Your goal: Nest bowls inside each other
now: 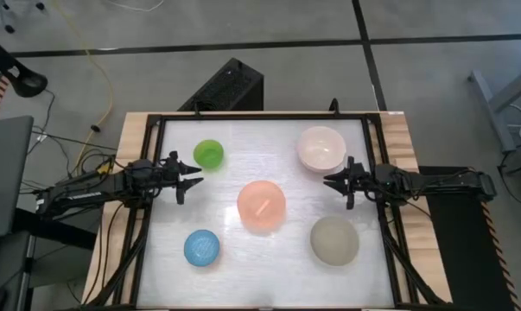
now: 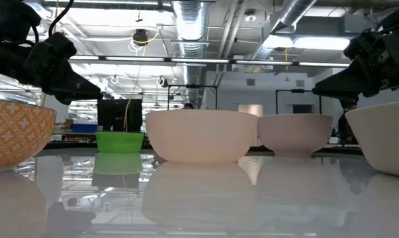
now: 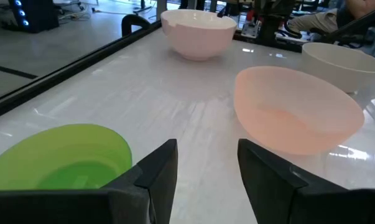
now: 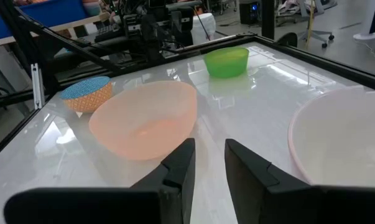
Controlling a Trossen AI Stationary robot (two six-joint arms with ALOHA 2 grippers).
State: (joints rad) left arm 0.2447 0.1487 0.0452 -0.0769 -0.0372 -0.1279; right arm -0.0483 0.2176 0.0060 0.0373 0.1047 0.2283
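On the white table [image 1: 243,259], five bowls stand apart, none nested. At centre sits the salmon-orange bowl [image 1: 261,206], upright and empty. Toward the far edge lie the green bowl [image 1: 209,154] on the left and the white bowl [image 1: 320,148] on the right; toward the near edge, the blue bowl [image 1: 201,248] on the left and the grey-beige bowl [image 1: 334,239] on the right. The blue bowl rests upright, showing a patterned blue inside, though its outside is orange. The left gripper [image 1: 196,180] hovers between the green and salmon-orange bowls, its fingers [image 3: 156,171] parted and grasping nothing. The right gripper [image 1: 327,182] hovers just beside the white bowl, above the gap between it and the grey-beige bowl; its fingers [image 4: 178,165] stand narrowly apart, released, with nothing between them.
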